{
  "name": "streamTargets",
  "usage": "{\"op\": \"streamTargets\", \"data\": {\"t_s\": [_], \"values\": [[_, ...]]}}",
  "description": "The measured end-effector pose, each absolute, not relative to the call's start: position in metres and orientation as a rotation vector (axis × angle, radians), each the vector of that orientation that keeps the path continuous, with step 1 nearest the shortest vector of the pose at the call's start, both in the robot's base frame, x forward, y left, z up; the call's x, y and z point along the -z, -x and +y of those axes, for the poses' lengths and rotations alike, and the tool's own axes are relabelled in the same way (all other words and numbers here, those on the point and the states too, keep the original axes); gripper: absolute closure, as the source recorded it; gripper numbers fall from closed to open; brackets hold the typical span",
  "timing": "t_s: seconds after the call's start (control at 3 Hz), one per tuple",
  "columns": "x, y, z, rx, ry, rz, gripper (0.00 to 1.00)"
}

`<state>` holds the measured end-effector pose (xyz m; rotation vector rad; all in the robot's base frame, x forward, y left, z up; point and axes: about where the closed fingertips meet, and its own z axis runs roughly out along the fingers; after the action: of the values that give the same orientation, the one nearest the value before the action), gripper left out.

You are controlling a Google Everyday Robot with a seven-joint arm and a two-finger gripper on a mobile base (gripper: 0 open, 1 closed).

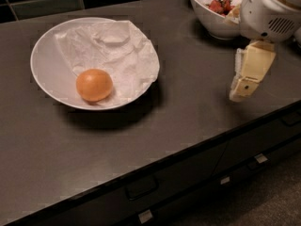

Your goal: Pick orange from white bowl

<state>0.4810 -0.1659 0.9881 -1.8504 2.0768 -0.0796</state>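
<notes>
The orange (94, 84) lies in the white bowl (43, 65), toward its front left, against the crumpled white paper (117, 51) that lines it. The bowl stands on the left part of the dark counter. My gripper (247, 76) hangs at the right, cream-coloured and pointing down, well above the back part of the counter. It is well to the right of the bowl and holds nothing. The white arm housing (270, 8) sits above it.
A deeper white bowl with red strawberries (214, 20) stands at the back right, partly behind the arm. The dark counter (188, 93) ends in a front edge with drawers (141, 187) below. A dark tiled wall runs along the back.
</notes>
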Motion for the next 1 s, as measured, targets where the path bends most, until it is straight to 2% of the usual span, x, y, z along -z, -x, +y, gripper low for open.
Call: {"op": "streamTargets", "data": {"t_s": [0.33,1.0], "values": [[-0.990,-0.508,-0.118,0.041,1.951,1.962,0.00],[-0.988,-0.511,-0.107,0.019,1.969,1.932,0.00]]}}
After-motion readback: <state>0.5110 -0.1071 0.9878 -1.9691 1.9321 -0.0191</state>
